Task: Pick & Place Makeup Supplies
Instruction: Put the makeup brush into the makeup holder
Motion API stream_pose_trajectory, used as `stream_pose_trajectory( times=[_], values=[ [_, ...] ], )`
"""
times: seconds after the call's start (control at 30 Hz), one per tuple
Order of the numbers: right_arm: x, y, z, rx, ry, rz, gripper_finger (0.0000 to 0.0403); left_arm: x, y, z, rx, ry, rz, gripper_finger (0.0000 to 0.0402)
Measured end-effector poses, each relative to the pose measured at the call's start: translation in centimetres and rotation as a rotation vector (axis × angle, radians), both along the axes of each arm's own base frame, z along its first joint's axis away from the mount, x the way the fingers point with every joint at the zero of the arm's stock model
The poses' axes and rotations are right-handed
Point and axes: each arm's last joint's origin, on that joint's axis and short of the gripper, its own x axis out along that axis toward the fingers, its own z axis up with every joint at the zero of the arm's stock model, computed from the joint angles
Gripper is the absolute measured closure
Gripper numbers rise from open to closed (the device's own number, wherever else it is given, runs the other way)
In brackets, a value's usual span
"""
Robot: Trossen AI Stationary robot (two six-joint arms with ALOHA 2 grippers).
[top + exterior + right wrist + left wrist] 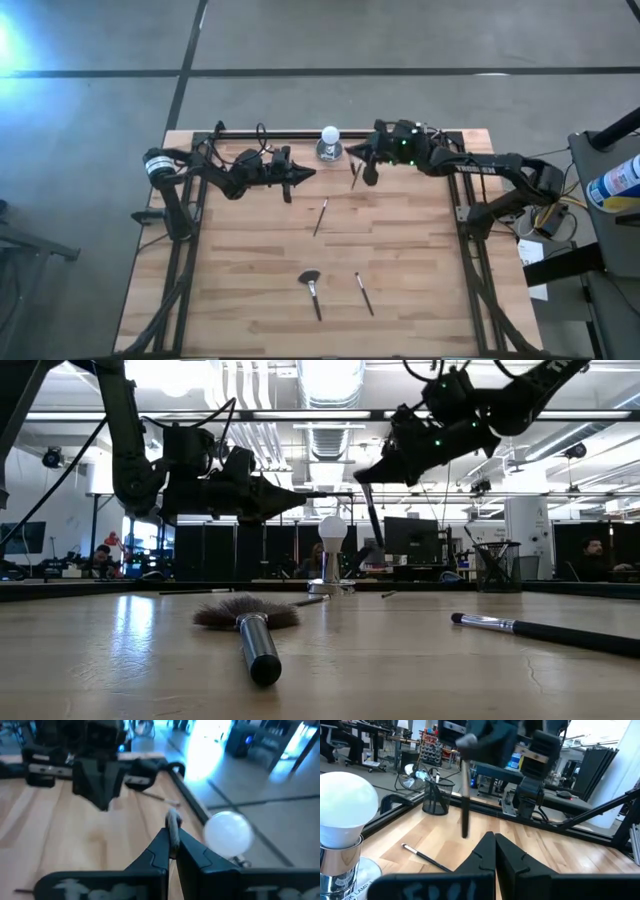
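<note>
My right gripper [368,472] hangs above the table's far middle, shut on a dark makeup brush [375,520] that dangles below it, near the white ball lamp [329,140]. My left gripper [308,174] is shut and empty, level above the table left of the lamp, pointing at the held brush [465,805]. Flat on the wood lie a slim brush [321,215], a thin stick [354,172], a fan-headed brush [311,288] and another brush [364,293]. My right gripper pinches the brush near its upper end [173,822] between its two fingertips, and a short stub shows above them. The fingers come in from the table's right, slanting a little downward, and lie across the brush. It hangs nearly upright, clear of the table.
A black mesh cup [437,795] stands by the table's far right corner. The lamp sits on a silver base [342,865] at the far edge. Black rails [465,215] run along the table's sides. The room behind holds desks and people.
</note>
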Motion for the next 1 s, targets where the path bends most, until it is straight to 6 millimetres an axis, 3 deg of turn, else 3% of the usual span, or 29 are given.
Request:
stream_pose_trajectory(
  times=[0.2,0.6,0.83,1.0],
  values=[
    [-1.8,-0.7,-1.6,-0.06,-0.103,0.036,0.039,-0.1,0.1,0.0,0.001,0.0,0.004,0.0401],
    [-7.3,1.2,-5.4,-0.136,-0.377,-0.006,0.039,0.4,0.5,0.7,-0.001,-0.027,0.019,0.0401],
    [-9.0,2.6,-5.3,-0.201,-0.503,0.009,0.039,2.6,-0.3,1.3,-0.048,0.009,0.011,0.0393],
    [-8.5,2.5,-4.4,-0.16,-0.549,0.103,0.039,5.4,-1.7,1.7,-0.061,0.138,0.081,0.0349]
  ],
)
